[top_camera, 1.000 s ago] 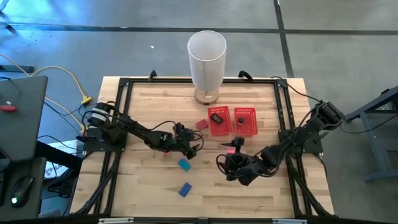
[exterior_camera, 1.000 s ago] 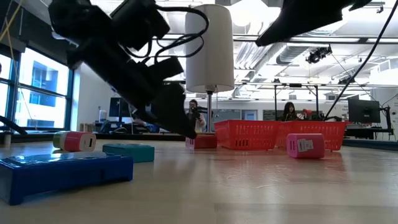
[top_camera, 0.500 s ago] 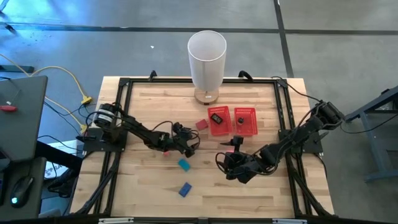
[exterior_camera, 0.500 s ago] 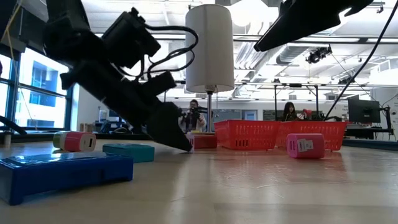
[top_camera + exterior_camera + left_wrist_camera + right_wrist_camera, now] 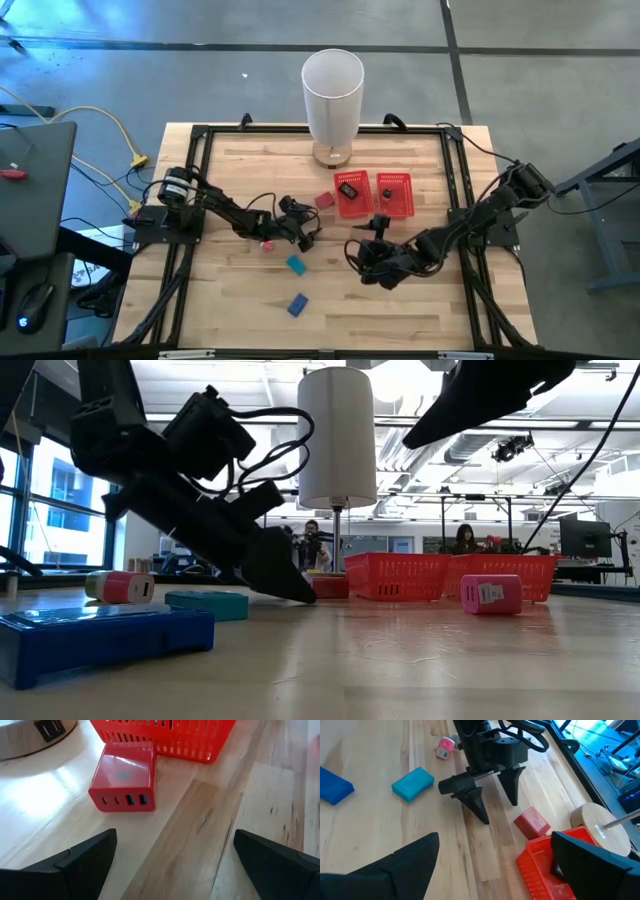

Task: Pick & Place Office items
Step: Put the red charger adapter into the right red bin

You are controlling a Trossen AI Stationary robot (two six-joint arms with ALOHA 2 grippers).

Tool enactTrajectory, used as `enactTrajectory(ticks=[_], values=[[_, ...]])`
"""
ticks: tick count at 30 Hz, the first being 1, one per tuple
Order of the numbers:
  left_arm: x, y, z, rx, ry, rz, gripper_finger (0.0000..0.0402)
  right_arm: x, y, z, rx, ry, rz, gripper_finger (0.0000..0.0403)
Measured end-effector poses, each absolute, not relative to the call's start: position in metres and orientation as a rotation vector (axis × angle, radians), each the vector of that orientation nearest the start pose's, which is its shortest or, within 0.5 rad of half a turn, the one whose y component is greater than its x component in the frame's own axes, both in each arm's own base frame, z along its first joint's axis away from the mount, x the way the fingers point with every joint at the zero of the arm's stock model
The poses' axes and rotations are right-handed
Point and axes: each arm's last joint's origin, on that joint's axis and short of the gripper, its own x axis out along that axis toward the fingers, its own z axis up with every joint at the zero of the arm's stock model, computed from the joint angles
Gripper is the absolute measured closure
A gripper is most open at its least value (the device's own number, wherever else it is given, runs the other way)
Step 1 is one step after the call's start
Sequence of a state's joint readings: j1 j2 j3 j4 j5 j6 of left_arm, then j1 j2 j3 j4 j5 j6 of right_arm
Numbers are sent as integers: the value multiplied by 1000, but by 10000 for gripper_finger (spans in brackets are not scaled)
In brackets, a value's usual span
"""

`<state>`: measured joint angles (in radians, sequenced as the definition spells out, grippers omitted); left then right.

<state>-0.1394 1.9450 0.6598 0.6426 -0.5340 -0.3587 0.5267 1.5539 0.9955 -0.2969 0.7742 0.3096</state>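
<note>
Table stock, wooden top. Two red trays side by side, back centre, a dark piece in each; white cylinder [image 5: 332, 95] behind them. Loose items: red charger [image 5: 123, 782] just beside the left tray's left wall; pink piece [image 5: 267, 244] under the left arm; teal block [image 5: 296, 264] and blue block [image 5: 298, 304] toward the front, well apart from the trays; second pink piece [image 5: 490, 594] near the trays, hidden under the right arm from above. Left gripper [image 5: 492, 797]: low over the table, fingers spread wide, empty, aimed at the red charger, which lies ahead in line with the left finger and not yet between the two. Right gripper [image 5: 372, 262]: spread, empty, waiting in front of the trays. Risks, as judged: the charger sits so close to the left tray that one finger may strike the mesh wall or push the tray; a shallow approach may shove the charger along the wood and not straddle it; the two arms stand near each other mid-table and could clash.
</note>
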Motion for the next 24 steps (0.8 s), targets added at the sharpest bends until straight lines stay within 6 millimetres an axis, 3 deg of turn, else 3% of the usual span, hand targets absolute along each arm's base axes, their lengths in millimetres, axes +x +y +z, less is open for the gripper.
enactTrajectory(ticks=[24], values=[[317, -27, 77, -130, 477, 557, 6, 281, 140, 222, -224, 630, -335, 31]])
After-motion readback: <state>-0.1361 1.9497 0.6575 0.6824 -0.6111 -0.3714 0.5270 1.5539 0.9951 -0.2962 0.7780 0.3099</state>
